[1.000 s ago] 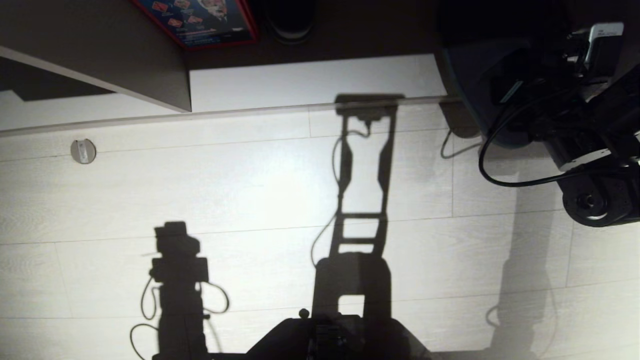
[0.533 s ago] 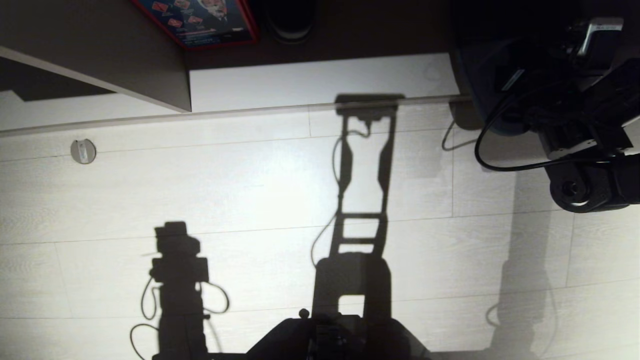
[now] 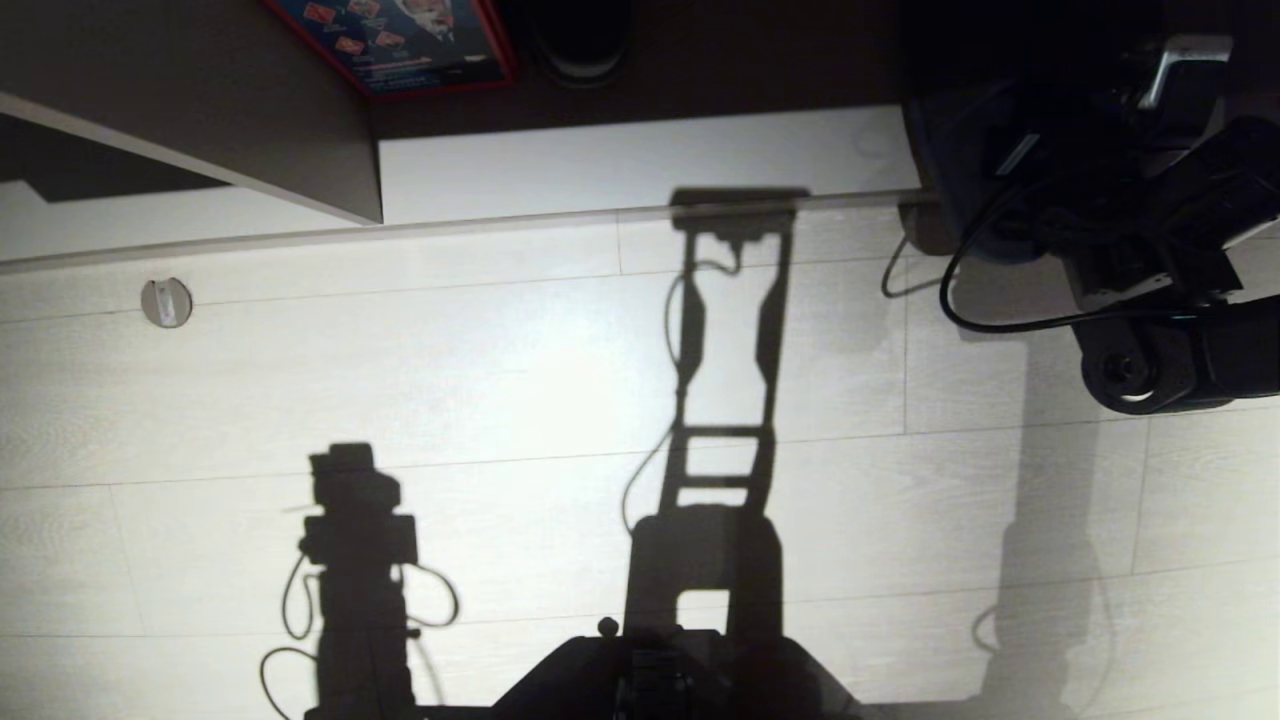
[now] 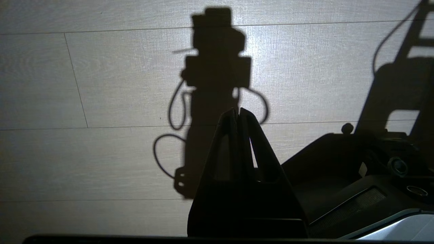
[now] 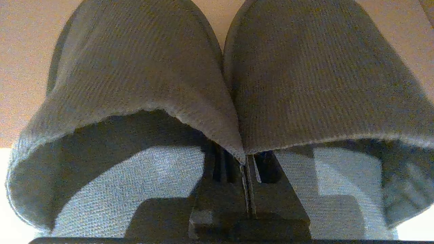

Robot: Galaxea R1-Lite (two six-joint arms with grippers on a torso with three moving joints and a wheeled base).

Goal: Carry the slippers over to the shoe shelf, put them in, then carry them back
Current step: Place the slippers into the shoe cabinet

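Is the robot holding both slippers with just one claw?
Yes, the right gripper pinches the touching inner edges of both slippers between its shut fingers.

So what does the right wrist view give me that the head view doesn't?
Only the right wrist view shows the grip: the right gripper, fingers shut on the inner edges of the slippers, which sit side by side.

Only the head view shows the surroundings: the pale plank floor, a red-edged box by the far edge, and the right arm raised at the right edge of the frame.

Both show the right arm's hardware; the head view shows the slippers only as a dark mass, if at all.
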